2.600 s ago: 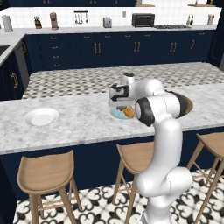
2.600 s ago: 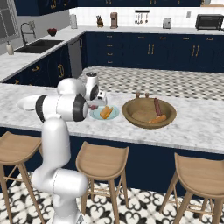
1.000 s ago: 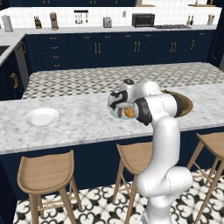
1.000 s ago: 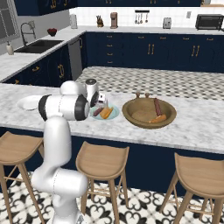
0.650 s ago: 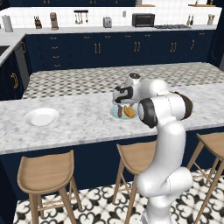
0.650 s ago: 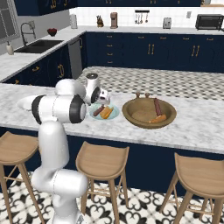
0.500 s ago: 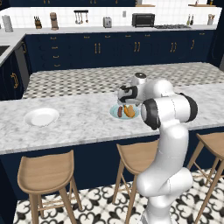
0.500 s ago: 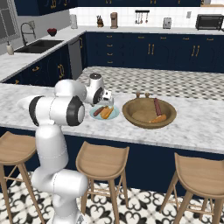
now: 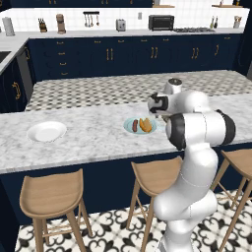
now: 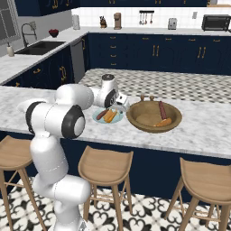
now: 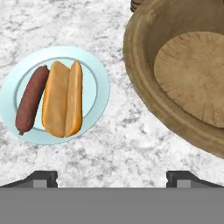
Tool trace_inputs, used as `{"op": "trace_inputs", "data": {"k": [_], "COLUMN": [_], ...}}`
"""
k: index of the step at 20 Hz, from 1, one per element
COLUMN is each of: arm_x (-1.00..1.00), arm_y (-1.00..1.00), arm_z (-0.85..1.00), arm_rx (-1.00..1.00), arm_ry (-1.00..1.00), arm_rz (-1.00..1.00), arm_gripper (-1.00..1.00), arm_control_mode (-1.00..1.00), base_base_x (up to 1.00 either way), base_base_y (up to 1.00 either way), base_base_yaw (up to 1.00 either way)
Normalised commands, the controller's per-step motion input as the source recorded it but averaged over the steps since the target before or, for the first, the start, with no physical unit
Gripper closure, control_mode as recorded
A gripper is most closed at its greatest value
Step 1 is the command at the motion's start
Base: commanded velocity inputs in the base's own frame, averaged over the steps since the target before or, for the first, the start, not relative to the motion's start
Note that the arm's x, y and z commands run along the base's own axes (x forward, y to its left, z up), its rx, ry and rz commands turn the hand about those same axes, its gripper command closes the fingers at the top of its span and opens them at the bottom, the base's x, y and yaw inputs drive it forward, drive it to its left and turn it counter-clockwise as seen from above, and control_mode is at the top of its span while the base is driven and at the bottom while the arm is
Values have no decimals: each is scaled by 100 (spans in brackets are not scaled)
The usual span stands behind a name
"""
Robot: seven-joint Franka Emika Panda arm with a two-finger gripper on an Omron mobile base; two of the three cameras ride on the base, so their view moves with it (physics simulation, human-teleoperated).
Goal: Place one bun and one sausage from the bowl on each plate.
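Note:
The teal plate (image 11: 98,83) holds a dark red sausage (image 11: 31,99) and a tan bun (image 11: 63,104) lying side by side. It also shows on the marble counter as the teal plate (image 9: 152,129) and the teal plate (image 10: 98,119). To its right stands the wooden bowl (image 10: 135,122), with another sausage (image 10: 161,108) and bun (image 10: 164,122) inside; the bowl's rim (image 11: 135,57) curves through the hand view. My gripper (image 11: 112,179) hovers open and empty above the counter between plate and bowl, seen too as the gripper (image 10: 122,103) and the gripper (image 9: 153,109). The white plate (image 9: 47,131) lies empty at far left.
Wooden bar stools (image 9: 51,194) stand along the counter's near side. A patterned tile floor lies behind the marble counter. Bare marble stretches between the two plates.
The hand has swung from above the teal plate toward the bowl, now open. The sausage has been set down beside the bun on the teal plate; the bun has not moved.

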Motion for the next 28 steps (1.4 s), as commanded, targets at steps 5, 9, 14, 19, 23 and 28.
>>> {"op": "trace_inputs", "data": {"k": [5, 9, 14, 19, 23, 28], "arm_x": [-1, -14, -4, 12, 28, 20], "arm_y": [-73, -89, -90, -62, -29, -52], "arm_z": [10, 0, 0, -1, -25, -40], "arm_rx": [0, 0, 1, 1, 0, 6], "arm_ry": [3, 0, 3, 2, 1, 0], "arm_rz": [-21, -21, -19, -10, -8, -5], "arm_gripper": [-100, -100, -100, -100, -100, -100], "arm_control_mode": [-100, -100, -100, -100, -100, -100], "base_base_x": [0, 0, 0, 0, 0, 0], "base_base_y": [0, 0, 0, 0, 0, 0], "base_base_yaw": [0, 0, 0, 0, 0, 0]}}
